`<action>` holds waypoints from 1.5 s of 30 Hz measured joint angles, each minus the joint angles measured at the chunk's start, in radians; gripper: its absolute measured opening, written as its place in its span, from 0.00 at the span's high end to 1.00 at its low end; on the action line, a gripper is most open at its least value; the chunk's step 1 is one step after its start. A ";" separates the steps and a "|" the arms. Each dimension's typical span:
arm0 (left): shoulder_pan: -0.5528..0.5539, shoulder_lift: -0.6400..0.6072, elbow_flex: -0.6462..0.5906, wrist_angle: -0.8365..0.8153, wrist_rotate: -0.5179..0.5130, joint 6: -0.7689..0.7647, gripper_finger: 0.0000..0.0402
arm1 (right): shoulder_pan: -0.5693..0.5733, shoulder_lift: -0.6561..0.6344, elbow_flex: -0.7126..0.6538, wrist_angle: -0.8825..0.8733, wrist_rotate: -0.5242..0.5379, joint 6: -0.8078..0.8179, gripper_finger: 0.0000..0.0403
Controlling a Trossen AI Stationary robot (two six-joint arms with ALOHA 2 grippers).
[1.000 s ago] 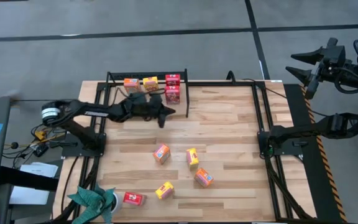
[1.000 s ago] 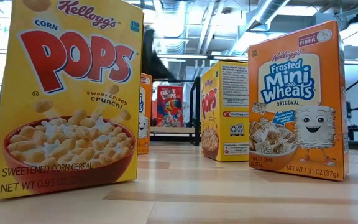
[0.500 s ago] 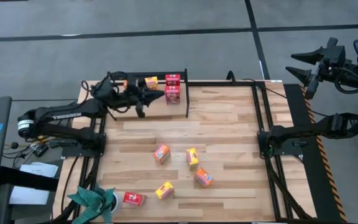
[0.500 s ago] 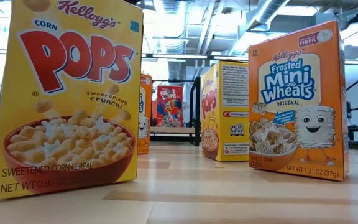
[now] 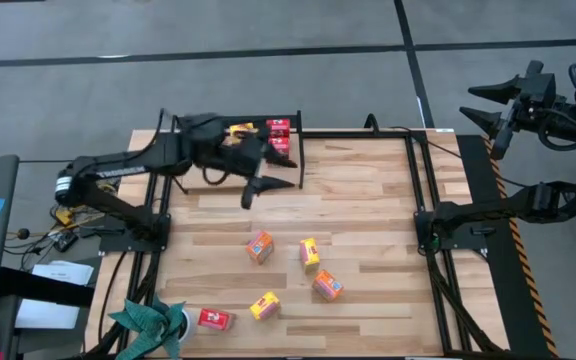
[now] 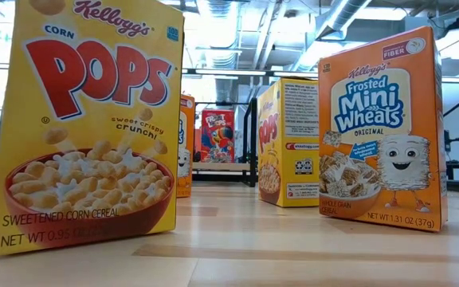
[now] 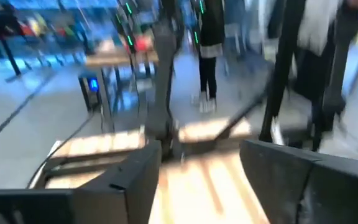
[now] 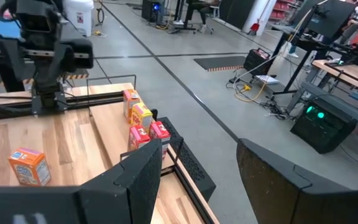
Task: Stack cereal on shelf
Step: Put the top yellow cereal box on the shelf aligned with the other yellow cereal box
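At twelve o'clock, left end effector (image 5: 268,185) gapes wide, empty, beside shelf (image 5: 183,124).
Swinging carelessly could topple stacked cereal (image 5: 278,127).

We take the shelf (image 5: 293,133) at the table's far left edge as our landmark. Boxes of cereal (image 5: 278,127) crowd its board, and the left gripper (image 5: 271,185), fingers spread, hangs just in front of it, blocking that approach. Between the shelf and the loose boxes (image 5: 260,246) scattered nearer the front edge, we see a bare band of tabletop (image 5: 368,190). To the shelf's right the wood is open. The right gripper (image 5: 488,105) sits off the table, well apart from the shelf.
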 joint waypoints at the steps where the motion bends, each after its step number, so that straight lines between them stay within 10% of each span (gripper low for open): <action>1: 0.007 0.031 0.069 -0.093 0.017 0.046 0.45 | 0.000 0.000 0.000 0.000 0.000 0.000 0.42; 9: 0.008 0.345 0.549 -0.665 0.151 0.419 0.40 | 0.000 0.000 0.000 0.010 0.000 0.000 0.42; 17: -0.047 0.557 0.800 -0.837 0.264 0.574 0.40 | 0.000 0.000 0.000 -0.001 -0.001 0.072 0.42; 31: -0.262 0.717 0.805 -0.892 -0.088 0.734 0.37 | 0.000 0.000 0.000 -0.086 -0.032 0.018 0.42; 45: -0.292 0.809 0.803 -0.979 -0.101 0.784 0.36 | 0.000 -0.002 0.000 -0.084 -0.038 -0.019 0.42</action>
